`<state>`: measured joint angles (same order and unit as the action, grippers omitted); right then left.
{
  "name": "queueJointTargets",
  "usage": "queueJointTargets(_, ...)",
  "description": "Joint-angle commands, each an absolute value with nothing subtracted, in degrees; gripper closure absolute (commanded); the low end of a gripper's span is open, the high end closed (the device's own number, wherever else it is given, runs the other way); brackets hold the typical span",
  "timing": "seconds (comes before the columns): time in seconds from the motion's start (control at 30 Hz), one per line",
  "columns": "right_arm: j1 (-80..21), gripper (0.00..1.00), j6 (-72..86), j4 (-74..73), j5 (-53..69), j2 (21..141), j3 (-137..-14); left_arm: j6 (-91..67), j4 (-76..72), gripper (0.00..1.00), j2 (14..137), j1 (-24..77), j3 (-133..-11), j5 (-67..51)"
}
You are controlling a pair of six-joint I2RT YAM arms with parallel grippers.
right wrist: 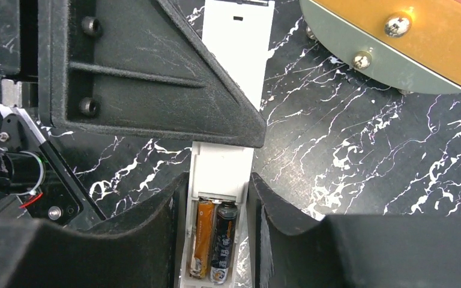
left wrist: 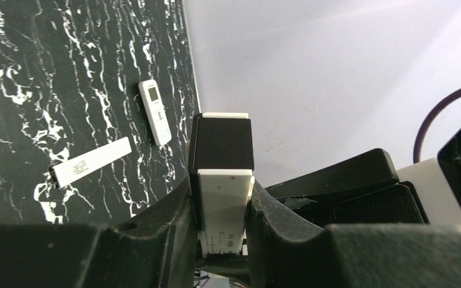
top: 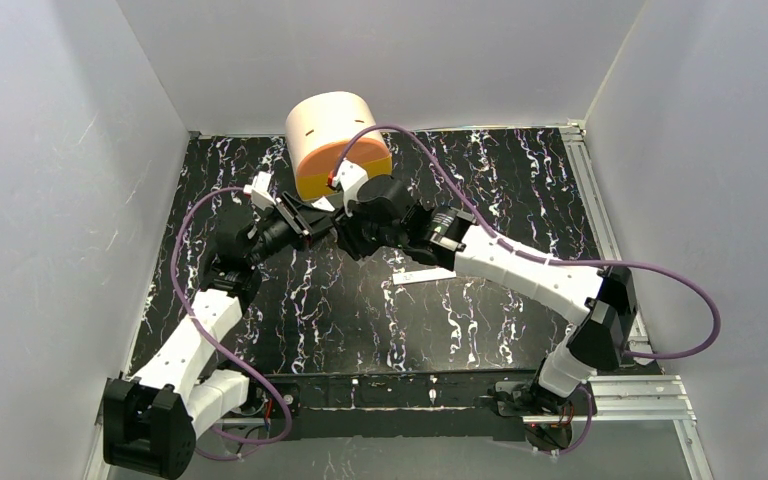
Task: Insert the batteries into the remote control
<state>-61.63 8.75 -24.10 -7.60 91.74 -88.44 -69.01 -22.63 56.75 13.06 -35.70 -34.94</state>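
Note:
The remote control (right wrist: 222, 171) is held up off the table between both arms, its plain white back facing the right wrist camera and its battery bay open. Two batteries lie side by side in that bay, one orange-brown (right wrist: 203, 240) and one black (right wrist: 224, 243). My left gripper (left wrist: 223, 195) is shut on the remote's other end (left wrist: 225, 210); one of its black fingers (right wrist: 144, 72) covers the remote's middle. My right gripper (right wrist: 219, 186) has its jaws against both long sides at the bay. Both grippers meet mid-table, left gripper (top: 305, 215) beside right gripper (top: 345, 232).
A cream-and-orange cylinder (top: 335, 140) stands just behind the grippers at the table's back. A narrow white bar (top: 415, 277) lies on the black marble top under the right forearm. A second small white handset with a screen (left wrist: 155, 120) lies beyond that bar (left wrist: 91, 162). White walls enclose three sides.

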Motion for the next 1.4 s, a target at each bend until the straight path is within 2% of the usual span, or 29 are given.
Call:
queueJointTargets(0.0, -61.44, 0.74, 6.32, -24.68, -8.51, 93.04, -91.6, -66.25, -18.41, 0.84, 54.93, 13.01, -36.44, -35.73)
queueJointTargets(0.2, -61.46, 0.79, 1.68, -24.66, -7.24, 93.75, -90.81, -58.07, 1.2, 0.32, 53.19, 12.74, -41.89, -28.08)
queueJointTargets(0.3, -61.23, 0.8, -1.73, -23.44, -4.05, 93.87, -88.17, -53.22, 10.97, 0.21, 52.37, 12.45, -45.03, -22.98)
queueJointTargets(0.57, -58.87, 0.82, -8.64, -23.57, 5.29, 97.55, -83.61, -45.22, 34.2, 0.15, 50.4, 10.08, -50.8, -0.25)
queueJointTargets(0.77, -59.49, 0.82, -15.87, -34.89, 11.32, 106.89, -89.2, -39.71, 40.46, 0.11, 47.81, 8.99, -52.57, 12.57)
queueJointTargets(0.97, -62.42, 0.85, -18.73, -39.78, 11.5, 113.88, -91.66, -37.66, 41.37, 0.08, 46.58, 8.75, -53.43, 15.38)
queueJointTargets(1.17, -64.01, 0.84, -20.21, -39.91, 8.5, 115.96, -90.39, -36.74, 41.29, 0.07, 47.41, 8.61, -53.9, 15.08)
queueJointTargets(1.37, -65.9, 0.67, -21.06, -40.42, 2.72, 118.16, -89.36, -37.0, 40.36, 0.07, 47.96, 8.45, -53.27, 13.79)
